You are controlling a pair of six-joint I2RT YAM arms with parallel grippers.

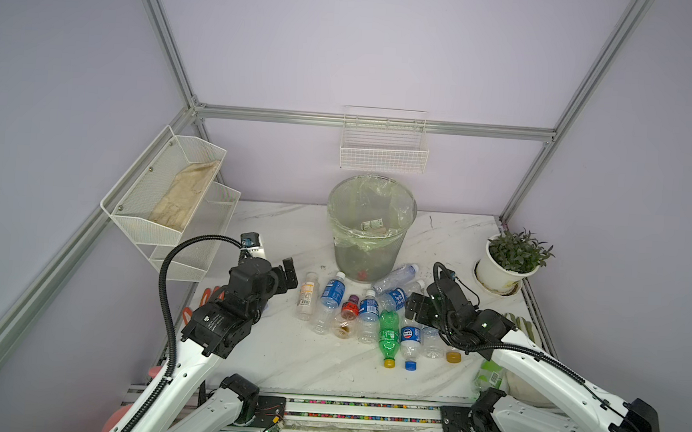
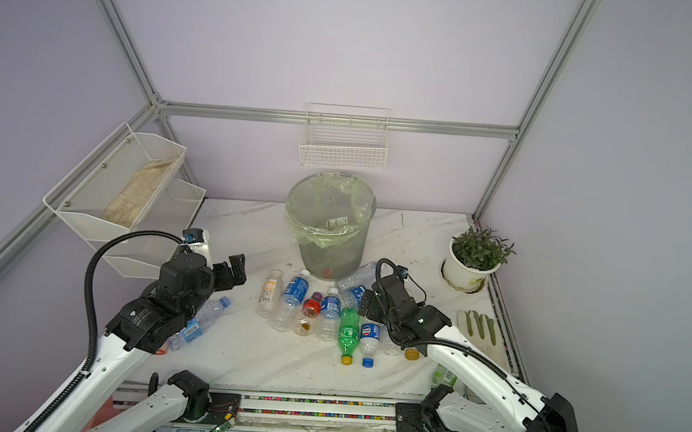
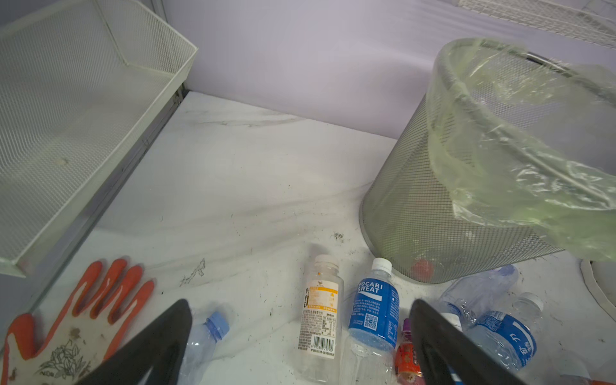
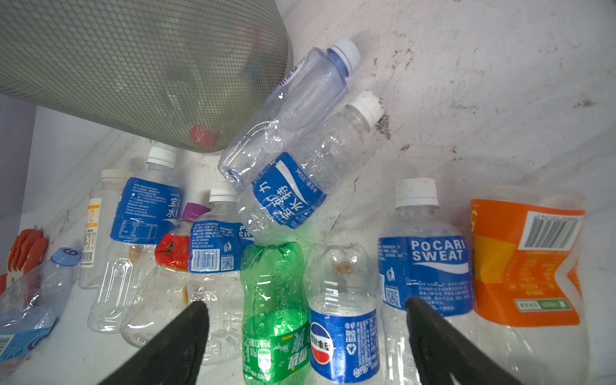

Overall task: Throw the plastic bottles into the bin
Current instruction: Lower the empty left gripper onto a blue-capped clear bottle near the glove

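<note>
Plastic bottles are strewn on the bench at the foot of the bin, none yet lifted. The right tool is held spread wide over the green bottle before the bin, presumably for a grasp. The left tool, likewise agape and empty, is poised off the bin's left. The bin's contents (a red shape, a label) are blurred by mesh.

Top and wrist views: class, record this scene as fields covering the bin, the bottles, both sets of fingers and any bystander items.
bin: upright at the back of the table, a few items inside
plastic bottles: about a dozen lying before the bin
left fingers: open, empty, left of the cluster
right fingers: open, empty, over the green bottle
others: potted plant, orange glove
</note>
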